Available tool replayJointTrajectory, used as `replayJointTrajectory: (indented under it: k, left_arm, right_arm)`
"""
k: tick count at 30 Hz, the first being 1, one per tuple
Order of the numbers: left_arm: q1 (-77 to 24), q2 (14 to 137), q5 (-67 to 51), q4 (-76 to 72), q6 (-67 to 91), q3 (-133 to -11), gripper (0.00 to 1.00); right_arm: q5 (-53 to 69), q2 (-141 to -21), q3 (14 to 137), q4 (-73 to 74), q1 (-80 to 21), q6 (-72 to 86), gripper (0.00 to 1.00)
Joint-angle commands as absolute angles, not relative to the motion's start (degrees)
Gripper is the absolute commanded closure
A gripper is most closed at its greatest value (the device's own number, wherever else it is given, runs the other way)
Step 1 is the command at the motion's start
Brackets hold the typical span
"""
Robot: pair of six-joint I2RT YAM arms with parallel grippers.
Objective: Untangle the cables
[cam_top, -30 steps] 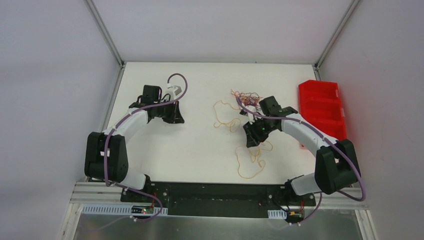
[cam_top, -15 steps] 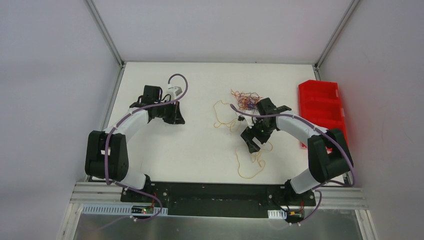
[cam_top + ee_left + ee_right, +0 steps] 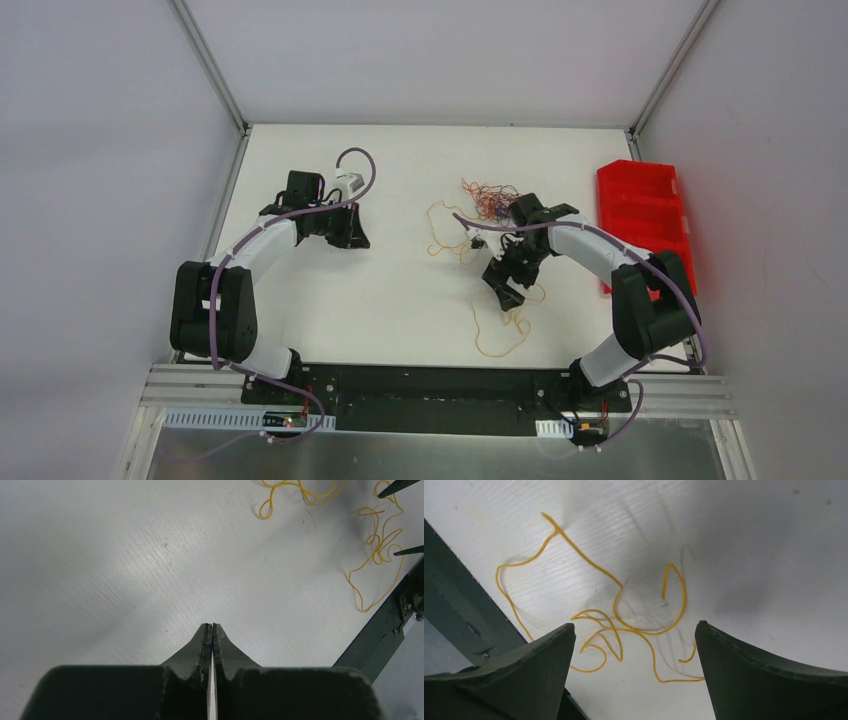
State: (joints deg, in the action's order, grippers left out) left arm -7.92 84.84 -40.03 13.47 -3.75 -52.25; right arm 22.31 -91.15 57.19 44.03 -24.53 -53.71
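While the right gripper [image 3: 503,285] hovers with its jaws spread wide and nothing between them, a loose yellow cable [image 3: 616,592] lies in loops on the white table [image 3: 400,300] directly below. In the right wrist view the strand disappears behind both dark fingers [image 3: 539,655], but several free ends can be seen. From above, more yellow loops trail toward 6 o'clock of that gripper, and another slack loop sits at its 10 o'clock.

At the gripper's 12 o'clock lies the rest of the cables [image 3: 490,200]: a small knot of red, orange and blue-purple strands, partly covered by the right arm's wrist and too fine to sort strand from strand.

At 9 o'clock on the table, well apart from every wire, the left gripper [image 3: 212,627] has its jaws pressed together. Whether anything is caught in the hairline seam cannot be made out. Its wrist camera catches yellow loops at 1 o'clock, cut off by the picture's top edge.

A red bin [image 3: 645,215] stands at the table's 3 o'clock edge, its contents unreadable.
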Motion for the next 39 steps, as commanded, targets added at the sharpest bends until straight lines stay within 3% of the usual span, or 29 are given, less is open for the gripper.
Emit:
replayJointTrajectory:
  k: [1, 7, 14, 21, 28, 34, 39]
  left_arm:
    - [-8.4, 84.5, -41.7, 14.6, -4.1, -53.4, 0.98]
    - [-8.5, 85.4, -41.8, 14.6, -3.7, -54.0, 0.97]
    - [-8.5, 85.0, -41.4, 14.5, -3.7, -54.1, 0.97]
    - [-8.6, 84.7, -41.4, 14.6, -3.4, -53.3, 0.97]
    - [-8.6, 85.1, -41.1, 14.5, -3.1, -53.4, 0.97]
    - [-8.7, 84.5, -41.0, 14.5, -3.7, -52.9, 0.97]
    - [-8.7, 85.4, -41.1, 14.4, -3.0, -53.1, 0.97]
  right_arm:
    - [24.6, -86.5, 58.6, 52.9, -23.7, -61.6, 0.06]
    - [16.6, -85.7, 50.8, 36.9, -23.9, -60.6, 0.14]
    - [15.7, -86.0, 46.0, 24.7, -26.6, -58.3, 0.23]
    - [25.5, -84.6, 49.5, 30.6, -29.0, -51.5, 0.21]
    - [19.3, -88.2, 46.5, 23.9, -32.1, -50.1, 0.28]
    - [19.9, -86.9, 47.4, 29.3, -32.4, -53.2, 0.16]
    - [17.3, -86.0, 45.5, 28.4, -32.4, -52.7, 0.21]
